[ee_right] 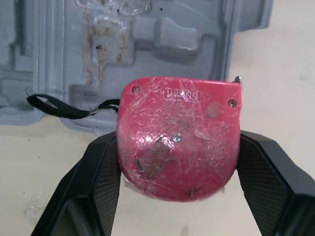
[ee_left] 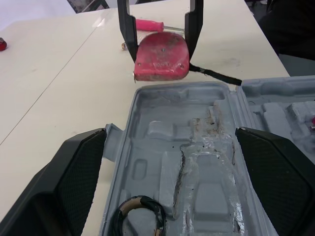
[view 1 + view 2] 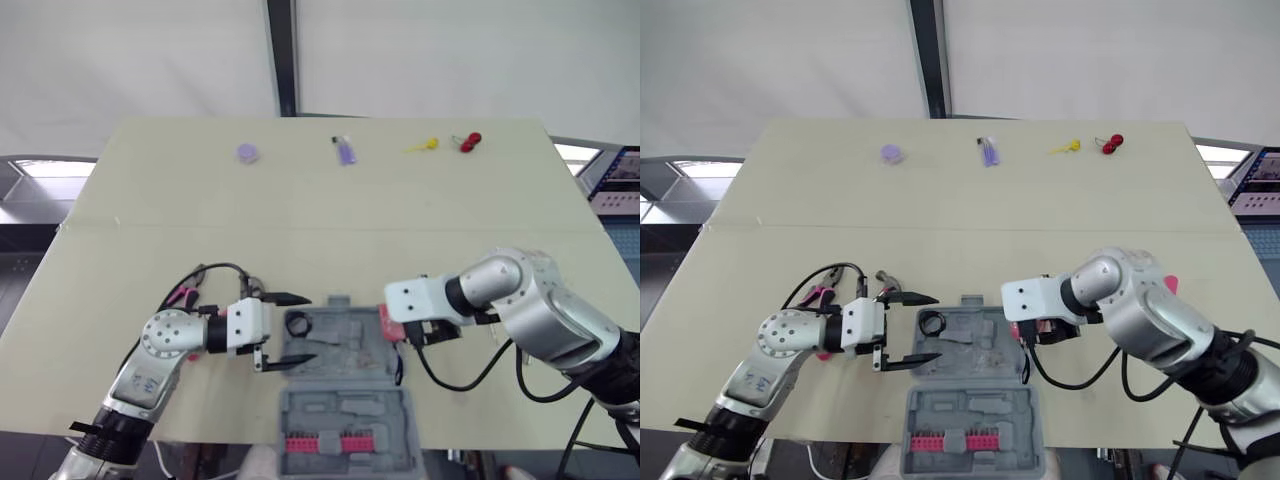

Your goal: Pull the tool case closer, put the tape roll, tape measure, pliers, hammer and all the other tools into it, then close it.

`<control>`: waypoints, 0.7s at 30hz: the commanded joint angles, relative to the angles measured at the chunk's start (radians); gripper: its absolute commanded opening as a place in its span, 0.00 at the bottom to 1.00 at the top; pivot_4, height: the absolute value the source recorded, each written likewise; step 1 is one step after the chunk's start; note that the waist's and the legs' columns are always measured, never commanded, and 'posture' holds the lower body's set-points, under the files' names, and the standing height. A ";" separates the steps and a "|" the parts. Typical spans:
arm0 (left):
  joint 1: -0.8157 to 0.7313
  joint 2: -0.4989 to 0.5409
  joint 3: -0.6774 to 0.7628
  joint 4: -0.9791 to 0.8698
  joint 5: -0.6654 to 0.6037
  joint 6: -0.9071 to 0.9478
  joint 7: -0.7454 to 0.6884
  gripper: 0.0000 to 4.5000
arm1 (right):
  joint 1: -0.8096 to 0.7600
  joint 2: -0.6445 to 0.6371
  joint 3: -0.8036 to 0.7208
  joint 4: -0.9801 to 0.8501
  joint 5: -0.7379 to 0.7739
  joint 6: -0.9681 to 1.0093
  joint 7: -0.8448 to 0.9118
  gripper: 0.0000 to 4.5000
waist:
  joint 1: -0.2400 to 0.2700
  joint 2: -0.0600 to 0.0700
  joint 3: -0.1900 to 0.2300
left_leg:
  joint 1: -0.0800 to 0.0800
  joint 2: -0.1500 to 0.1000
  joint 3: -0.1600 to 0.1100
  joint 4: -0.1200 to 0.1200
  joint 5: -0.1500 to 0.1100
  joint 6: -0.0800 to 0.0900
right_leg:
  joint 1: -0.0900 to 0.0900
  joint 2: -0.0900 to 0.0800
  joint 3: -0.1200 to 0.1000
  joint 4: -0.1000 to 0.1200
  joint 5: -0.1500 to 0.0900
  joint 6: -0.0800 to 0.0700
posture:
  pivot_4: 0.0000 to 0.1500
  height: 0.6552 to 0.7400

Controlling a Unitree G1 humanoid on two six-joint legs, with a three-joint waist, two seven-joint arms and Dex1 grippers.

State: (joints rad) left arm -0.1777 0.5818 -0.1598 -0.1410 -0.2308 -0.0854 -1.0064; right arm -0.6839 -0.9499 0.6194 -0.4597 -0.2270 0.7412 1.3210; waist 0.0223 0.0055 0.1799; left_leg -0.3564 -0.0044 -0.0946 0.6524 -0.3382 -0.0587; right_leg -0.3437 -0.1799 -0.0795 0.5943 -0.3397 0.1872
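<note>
The grey tool case (image 3: 345,350) lies open at the table's front middle, its lid (image 3: 345,415) folded toward me. A black tape roll (image 3: 298,323) rests in the tray's left end. My left gripper (image 3: 306,328) is open, its fingers straddling that end of the tray, and nothing is held. My right gripper (image 1: 178,142) is shut on the red tape measure (image 1: 178,137) just off the tray's right edge (image 3: 388,322); its black strap trails toward the case. Pink-handled pliers (image 3: 185,293) lie behind my left arm. A red screwdriver handle (image 2: 150,24) lies beyond the tape measure.
Along the far side of the table sit a purple disc (image 3: 248,153), a small purple item (image 3: 345,151), a yellow piece (image 3: 424,145) and a red piece (image 3: 470,141). A row of red bits (image 3: 320,442) sits in the lid, which reaches the table's front edge.
</note>
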 commanded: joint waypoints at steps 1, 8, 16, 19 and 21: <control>0.005 -0.006 0.007 -0.014 0.001 -0.011 0.009 1.00 | -0.023 0.020 0.014 -0.017 -0.040 0.024 -0.005 0.64 | -0.002 0.000 0.000 | 0.000 0.000 0.000 0.000 0.000 0.000 | 0.000 0.000 0.000 0.000 0.000 0.000 | 1.00 1.00; 0.007 -0.018 0.000 0.008 0.002 -0.020 0.008 1.00 | -0.018 0.092 0.077 0.012 -0.110 0.046 -0.029 0.64 | -0.011 0.000 0.000 | 0.000 0.000 0.000 -0.001 0.000 0.000 | -0.001 0.000 0.000 0.001 0.000 0.000 | 1.00 1.00; 0.043 -0.023 0.005 0.005 0.000 -0.034 0.015 1.00 | -0.037 0.161 0.119 0.048 -0.170 0.053 -0.040 0.64 | -0.024 0.000 0.000 | 0.000 0.000 0.000 -0.001 0.000 0.000 | -0.001 0.000 0.000 0.001 0.000 0.000 | 1.00 1.00; 0.051 -0.029 0.015 0.001 -0.006 -0.032 0.029 1.00 | -0.033 0.176 0.121 0.057 -0.183 0.048 -0.040 0.64 | -0.024 0.000 0.000 | 0.000 0.000 0.000 -0.001 0.000 0.000 | -0.001 0.000 0.000 0.001 0.000 0.000 | 1.00 1.00; 0.056 -0.030 0.020 0.001 -0.013 -0.027 0.034 1.00 | -0.029 0.186 0.122 0.062 -0.190 0.046 -0.041 0.64 | -0.024 0.000 0.000 | 0.000 0.000 0.000 -0.001 0.000 0.000 | -0.001 0.000 0.000 0.001 0.000 0.000 | 1.00 1.00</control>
State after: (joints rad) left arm -0.1306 0.5550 -0.1577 -0.1168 -0.2293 -0.1064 -0.9824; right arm -0.7010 -0.7690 0.7404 -0.3848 -0.4024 0.7885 1.2878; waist -0.0017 0.0053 0.1798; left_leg -0.3560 -0.0043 -0.0947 0.6516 -0.3382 -0.0587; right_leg -0.3442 -0.1799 -0.0795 0.5948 -0.3397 0.1872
